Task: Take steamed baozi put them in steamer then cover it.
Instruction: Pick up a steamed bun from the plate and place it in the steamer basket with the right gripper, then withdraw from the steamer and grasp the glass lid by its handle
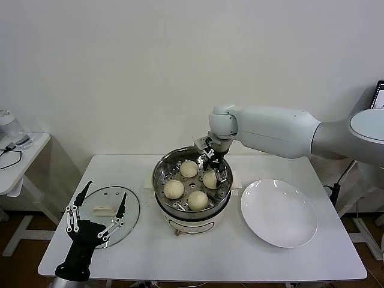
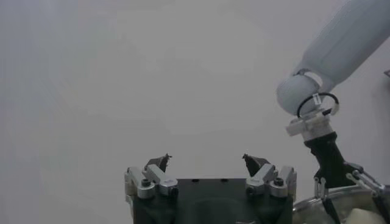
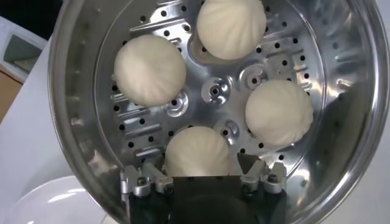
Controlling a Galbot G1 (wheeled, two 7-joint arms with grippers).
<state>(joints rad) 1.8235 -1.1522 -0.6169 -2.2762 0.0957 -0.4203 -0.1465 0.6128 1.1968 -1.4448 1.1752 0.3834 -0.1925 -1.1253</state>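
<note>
All four steamed baozi [image 1: 189, 168] sit on the perforated tray of the steamer [image 1: 161, 170], which stands mid-table on its cream-white base. My right gripper [image 1: 214, 163] hangs inside the pot at the far right of the tray, its fingers spread on either side of the bun nearest it [image 3: 197, 151]; the right wrist view shows the tips apart and gripping nothing that I can make out, so I judge this bun as just set down and the loading step as good as done.

The buns are smooth, cream-white domes, with faint pleats visible from the wrist camera, spaced around the tray's centre and not touching one another. The white plate [image 1: 279, 211] to the steamer's right holds none.

The cover [image 1: 108, 210], clear glass with a pale handle, lies flat on the table to the steamer's left. My left gripper [image 1: 96, 210] hovers above it, fingers wide apart and empty. What comes next, as I read it: lift my right arm clear of the pot, then bring my left gripper down onto the cover's handle and carry it across.
</note>
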